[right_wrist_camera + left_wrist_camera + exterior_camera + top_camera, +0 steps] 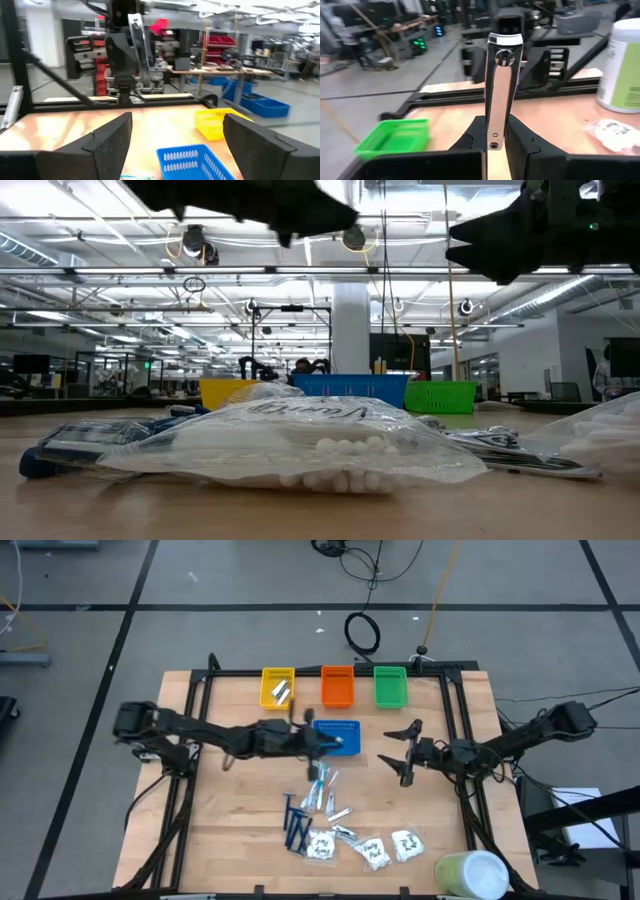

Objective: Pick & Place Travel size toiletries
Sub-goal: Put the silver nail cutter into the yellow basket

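Bare tabletop (220, 810) lies left of the toiletries (340, 830); three trays (337, 687) crowd the far edge

Print shows on the clear bag (290, 442) nearest the low camera, but unreadable.

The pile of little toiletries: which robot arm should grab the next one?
Probably the right. The right gripper hangs open and empty beside the blue tray, with the pile nearby. The left gripper is shut on a silvery clipper, so it is busy.

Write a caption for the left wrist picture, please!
Left gripper pinches a shiny nail clipper upright, green tray beyond.
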Robot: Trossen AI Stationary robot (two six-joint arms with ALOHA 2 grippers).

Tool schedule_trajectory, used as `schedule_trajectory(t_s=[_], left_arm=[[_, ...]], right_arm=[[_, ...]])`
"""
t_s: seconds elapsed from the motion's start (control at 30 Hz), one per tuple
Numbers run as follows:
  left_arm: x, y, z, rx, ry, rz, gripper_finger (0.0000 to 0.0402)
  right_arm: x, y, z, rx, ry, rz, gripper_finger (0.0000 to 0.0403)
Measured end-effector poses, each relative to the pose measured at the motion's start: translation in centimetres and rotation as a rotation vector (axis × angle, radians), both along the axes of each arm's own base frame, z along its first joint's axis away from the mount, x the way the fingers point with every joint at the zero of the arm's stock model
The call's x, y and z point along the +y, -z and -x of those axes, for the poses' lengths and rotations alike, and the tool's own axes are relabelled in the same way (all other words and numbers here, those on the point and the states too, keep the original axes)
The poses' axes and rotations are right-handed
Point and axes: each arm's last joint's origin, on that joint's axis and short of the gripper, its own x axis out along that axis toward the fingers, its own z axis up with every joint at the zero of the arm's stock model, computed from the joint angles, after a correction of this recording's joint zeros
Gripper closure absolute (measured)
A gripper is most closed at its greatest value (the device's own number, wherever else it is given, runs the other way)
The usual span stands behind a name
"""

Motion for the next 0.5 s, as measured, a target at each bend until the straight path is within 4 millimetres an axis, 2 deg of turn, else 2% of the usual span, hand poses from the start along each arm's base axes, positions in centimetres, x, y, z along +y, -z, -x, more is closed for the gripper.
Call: schedule_trajectory(t_s=[0.17,0.3,0.5], left_arm=[[1.1,0.9,5.1,-0.004,-0.133,0.045,0.0380],[2.1,2.5,8.0,0.001,-0.332,0.084,0.0380],[4.3,4.1,9.9,0.015,-0.576,0.188,0.0378]], right_arm=[[-0.1,0.6,0.6,0.073,-0.009,-0.036,0.0122],[-0.2,1.0,1.0,0.130,-0.037,-0.085,0.0130],[-0.2,1.0,1.7,0.155,-0.086,-0.123,0.0143]])
